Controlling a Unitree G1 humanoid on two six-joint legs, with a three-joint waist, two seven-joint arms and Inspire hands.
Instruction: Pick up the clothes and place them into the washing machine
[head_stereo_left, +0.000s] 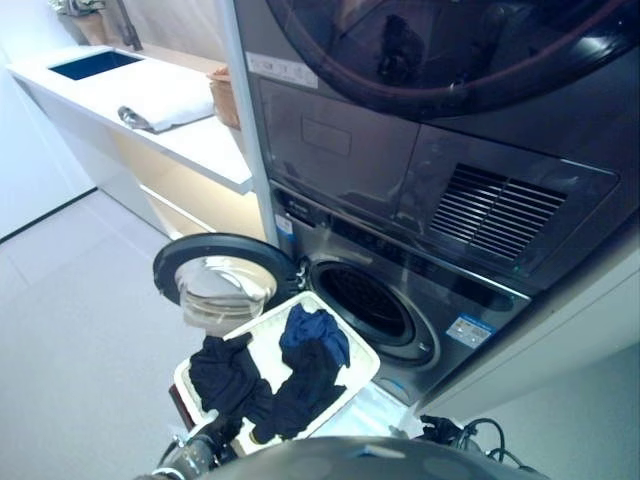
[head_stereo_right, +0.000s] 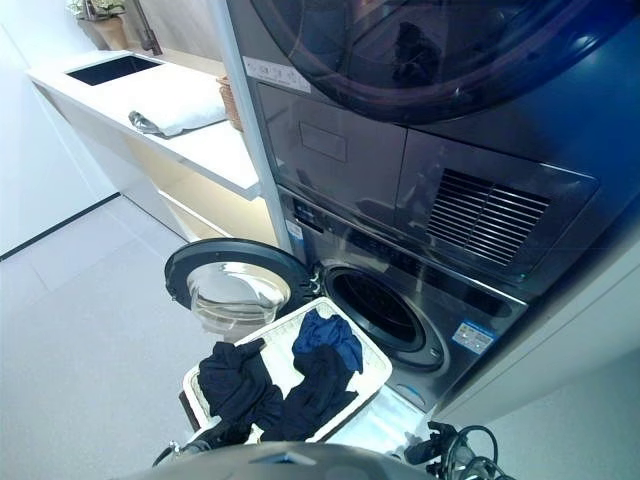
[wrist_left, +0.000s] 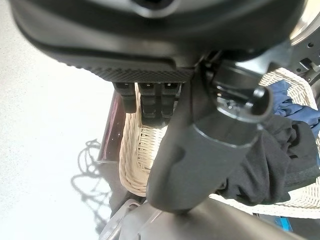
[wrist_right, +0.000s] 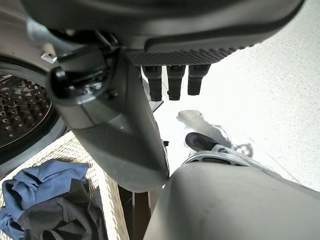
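Note:
A white wicker basket (head_stereo_left: 345, 330) stands on a dark red base before the washing machine. In it lie a black garment (head_stereo_left: 225, 375) and a blue one (head_stereo_left: 315, 335) over more dark cloth. The machine's drum (head_stereo_left: 365, 300) is empty, and its round door (head_stereo_left: 220, 280) is swung wide to the left. My left hand (wrist_left: 150, 30) hangs just above the basket's near left corner (wrist_left: 135, 150), open, beside the black cloth (wrist_left: 270, 165) and holding nothing. Over the floor right of the basket, my right hand (wrist_right: 165, 25) is open and empty; the drum (wrist_right: 20, 115) and blue cloth (wrist_right: 40, 180) show past it.
A second machine (head_stereo_left: 450, 60) is stacked above the washer. To the left runs a white counter (head_stereo_left: 200, 145) with a sink (head_stereo_left: 95, 65), a folded white cloth (head_stereo_left: 170, 100) and a brown basket (head_stereo_left: 225, 95). A dark red base (wrist_left: 112, 130) sits under the wicker basket.

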